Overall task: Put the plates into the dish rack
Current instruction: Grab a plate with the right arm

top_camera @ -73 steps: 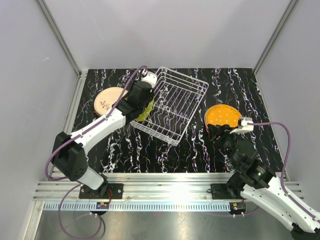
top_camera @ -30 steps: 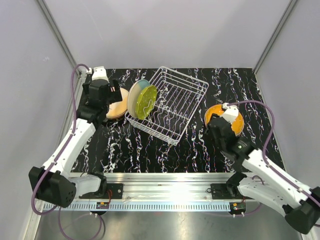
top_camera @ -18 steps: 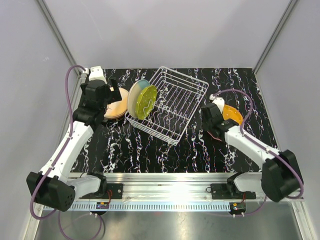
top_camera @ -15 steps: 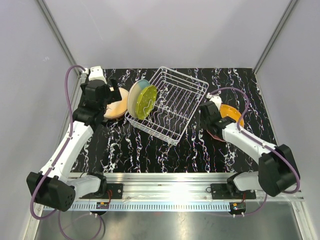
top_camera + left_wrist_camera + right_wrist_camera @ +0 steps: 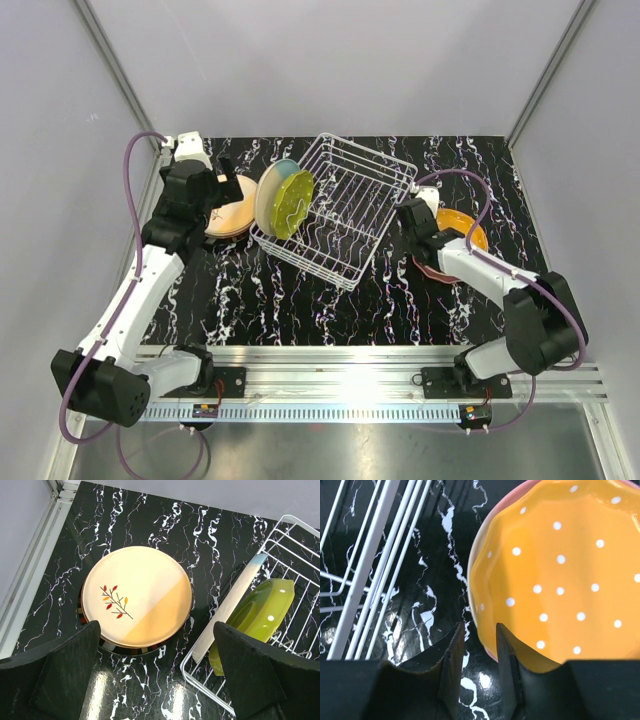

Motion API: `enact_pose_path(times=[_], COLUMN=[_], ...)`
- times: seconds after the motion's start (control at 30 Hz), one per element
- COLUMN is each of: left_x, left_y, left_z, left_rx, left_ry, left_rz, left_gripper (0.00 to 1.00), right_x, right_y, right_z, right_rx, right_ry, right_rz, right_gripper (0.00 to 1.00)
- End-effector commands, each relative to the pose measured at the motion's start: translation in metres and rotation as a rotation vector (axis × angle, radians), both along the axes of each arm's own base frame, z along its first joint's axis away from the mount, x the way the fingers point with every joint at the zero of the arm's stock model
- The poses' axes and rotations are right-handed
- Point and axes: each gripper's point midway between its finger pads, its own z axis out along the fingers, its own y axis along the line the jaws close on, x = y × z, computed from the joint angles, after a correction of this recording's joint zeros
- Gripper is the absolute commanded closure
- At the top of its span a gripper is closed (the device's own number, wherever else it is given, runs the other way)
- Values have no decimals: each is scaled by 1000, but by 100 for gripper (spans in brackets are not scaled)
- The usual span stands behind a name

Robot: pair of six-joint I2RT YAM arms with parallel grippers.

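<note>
The white wire dish rack [image 5: 345, 205] stands mid-table. A cream-blue plate [image 5: 268, 195] and a yellow-green plate [image 5: 293, 203] stand on edge at its left end; both also show in the left wrist view, the cream-blue plate [image 5: 235, 602] and the yellow-green plate [image 5: 262, 611]. The peach sprig plate [image 5: 136, 596] tops a stack left of the rack. My left gripper [image 5: 222, 188] hovers above it, open and empty. The orange dotted plate [image 5: 560, 575] tops a stack with a pink rim [image 5: 476, 555], right of the rack. My right gripper [image 5: 480, 628] is at its left rim, fingers a little apart.
Dark plate rims [image 5: 125, 649] show under the peach plate, and a maroon rim [image 5: 435, 270] under the orange one. An aluminium rail [image 5: 30, 565] and grey walls bound the black marble table [image 5: 300, 300]. The rack's wires [image 5: 365, 565] run close to the left of my right gripper.
My left gripper opened wider beside the yellow-green plate at the rack and drew back over the peach plate. My right gripper came down at the orange plate's left rim.
</note>
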Motion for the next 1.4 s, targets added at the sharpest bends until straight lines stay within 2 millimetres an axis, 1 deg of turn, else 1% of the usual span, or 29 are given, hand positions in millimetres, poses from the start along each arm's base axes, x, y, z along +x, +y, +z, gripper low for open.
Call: enact_pose_path(times=[0.0, 0.07, 0.23, 0.37, 0.5, 0.63, 0.77, 0.9, 1.0, 1.17, 1.37], left_x=[3, 3, 3, 3, 4, 4, 4, 3, 4, 5, 5], left_y=[-3, -3, -3, -2, -2, -2, -2, -1, -2, -2, -2], left_z=[31, 31, 30, 30, 32, 31, 32, 33, 32, 30, 30], left_rx=[-40, -40, -40, -44, -49, -54, -62, -67, -70, -68, -70], left_ry=[-87, -87, -83, -83, -87, -83, -86, -89, -87, -80, -79], left_rz=[-12, -14, -15, -14, -16, -18, -22, -21, -24, -26, -27], left_gripper=[1, 1, 1, 1, 1, 1, 1, 1, 1, 1, 1], right_x=[16, 18, 26, 27, 26, 26, 25, 24, 23, 22, 22], right_y=[-10, -10, -14, -7, -5, -7, -6, -4, -1, 6, 5], right_z=[9, 4, 4, 1, 0, 8, 25, 30, 27, 9, -6], right_rx=[-4, 3, 7, 29, 41, 50, 70, 78, 93, 108, 100], right_ry=[-68, -58, -48, -36, -28, -57, -99, -112, -108, -46, 7], right_rz=[-33, -26, -14, 17, 28, 19, 22, 32, 46, 65, 40], right_gripper=[62, 62, 67, 68, 68, 68, 67, 67, 67, 67, 67])
